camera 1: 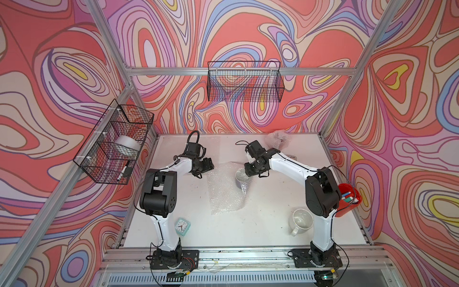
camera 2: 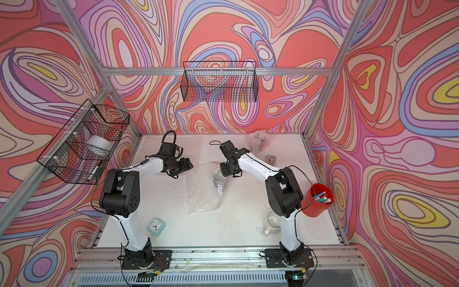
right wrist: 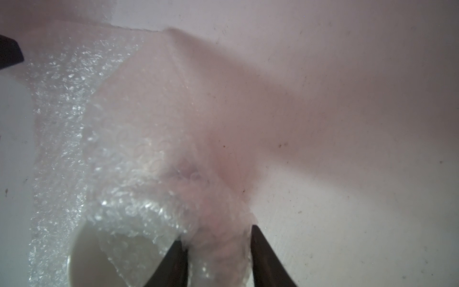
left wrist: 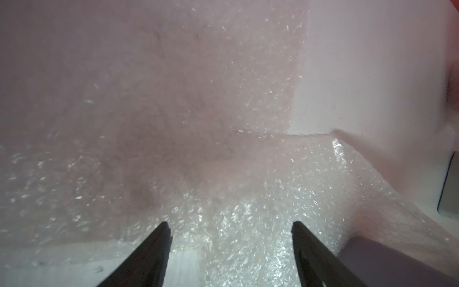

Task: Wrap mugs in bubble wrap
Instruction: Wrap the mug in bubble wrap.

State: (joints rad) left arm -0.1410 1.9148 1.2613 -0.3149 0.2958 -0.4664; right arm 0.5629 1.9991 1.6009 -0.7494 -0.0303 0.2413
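Observation:
A clear bubble wrap sheet lies mid-table. At its right edge stands the pale lavender mug, with wrap drawn up over its side and rim. Above the mug, my right gripper is shut on a bunched fold of bubble wrap, right beside the mug's white inside. My left gripper hangs open just above the bubble wrap near the sheet's far left corner, holding nothing. A white mug stands bare at front right. A reddish bundle in wrap sits at the back.
A red cup with markers stands at the right edge behind the right arm. A teal clock lies at front left and a tape dispenser at back right. Wire baskets hang on the back and left walls.

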